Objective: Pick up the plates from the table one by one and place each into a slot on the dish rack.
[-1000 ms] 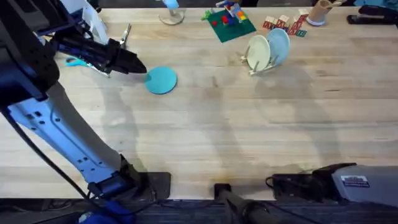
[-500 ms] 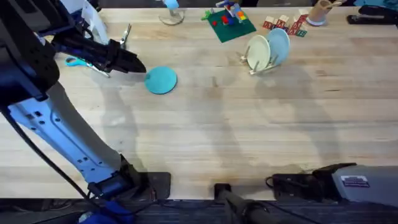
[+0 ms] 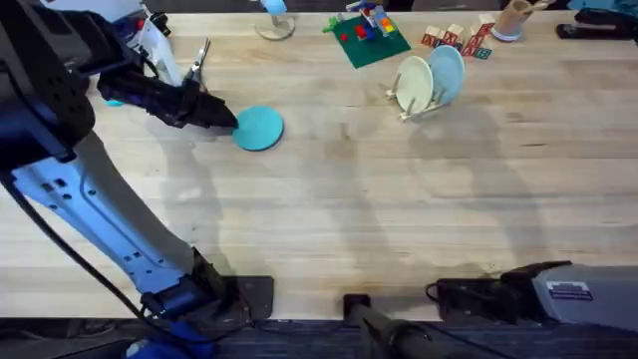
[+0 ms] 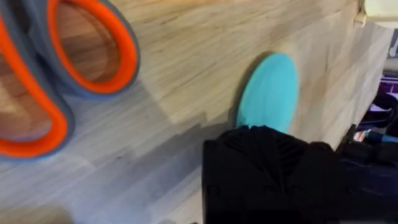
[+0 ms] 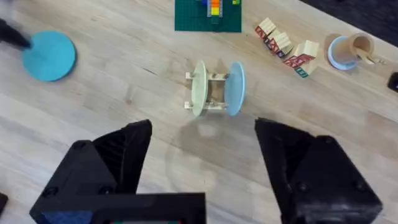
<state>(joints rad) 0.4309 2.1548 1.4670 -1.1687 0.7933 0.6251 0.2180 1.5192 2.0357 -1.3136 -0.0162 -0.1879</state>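
At the far left of the overhead view, the left arm reaches over the worktop (image 3: 329, 219), and the left claw (image 3: 221, 117) has its dark tip at the left edge of a teal plate (image 3: 259, 129) that lies flat on the wood. In the left wrist view the black claw body covers the near rim of this plate, and its fingers are together. Beside the claw in that view lie scissors (image 4: 59, 68) with orange and grey handles. More to the right, the small wooden dish rack (image 3: 411, 100) stands near the back of the worktop and carries two plates upright, side by side: a creamy yellow plate (image 3: 412, 82) and, just to its right, a pale blue plate (image 3: 448, 72). Behind the rack lies a green baseplate (image 3: 367, 40) with coloured bricks, and to its right some wooden blocks (image 3: 457, 41). The right claw (image 5: 203, 163) hangs high above the worktop with its two fingers wide apart, holding nothing.
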